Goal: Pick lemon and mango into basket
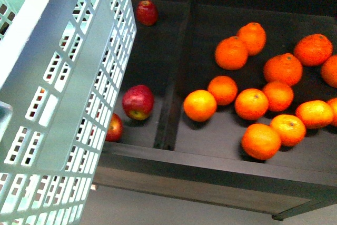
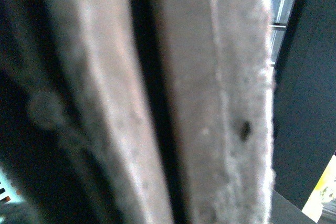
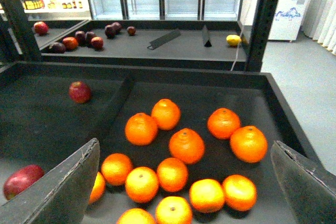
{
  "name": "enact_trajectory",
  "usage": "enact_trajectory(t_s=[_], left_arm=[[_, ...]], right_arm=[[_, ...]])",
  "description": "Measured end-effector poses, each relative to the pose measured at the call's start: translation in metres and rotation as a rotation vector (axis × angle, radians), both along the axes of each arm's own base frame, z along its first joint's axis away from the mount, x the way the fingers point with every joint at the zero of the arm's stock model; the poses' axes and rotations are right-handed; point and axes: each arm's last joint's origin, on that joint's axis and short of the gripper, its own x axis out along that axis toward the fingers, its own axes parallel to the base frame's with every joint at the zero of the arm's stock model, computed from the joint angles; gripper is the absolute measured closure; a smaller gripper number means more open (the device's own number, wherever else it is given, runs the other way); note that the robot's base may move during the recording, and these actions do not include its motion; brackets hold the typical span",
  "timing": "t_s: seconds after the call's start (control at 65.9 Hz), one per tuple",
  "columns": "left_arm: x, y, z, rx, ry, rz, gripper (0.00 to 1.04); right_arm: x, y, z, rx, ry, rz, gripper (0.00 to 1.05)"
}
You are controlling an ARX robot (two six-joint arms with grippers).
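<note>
Close on my left, the basket (image 1: 63, 77) fills the front view, beside red apples (image 1: 138, 101) and oranges (image 1: 253, 104). Only the right wrist view shows the right gripper (image 3: 184, 148), jaws wide over oranges, and a yellow fruit (image 3: 233, 40) far back on another shelf. I cannot tell the left gripper's jaws: its view is a blur.

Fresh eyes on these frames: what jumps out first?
The scatter of bright orange round citrus fruits fills the right compartment of the black display tray, with the light aqua slotted plastic basket looming across the front view's left. The open right claw hangs over that fruit, and one small yellow fruit sits on the far black shelf.
</note>
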Motion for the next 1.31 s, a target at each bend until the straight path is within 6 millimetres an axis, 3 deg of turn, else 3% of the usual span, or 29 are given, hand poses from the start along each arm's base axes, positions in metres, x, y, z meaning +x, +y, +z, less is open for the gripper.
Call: enact_trajectory(t_s=[1.306], left_arm=[[0.0,0.0001,0.0003,0.0,-0.001,0.0,0.78]], right_arm=[[0.0,0.0,0.0001,0.0,-0.001,-0.002,0.09]])
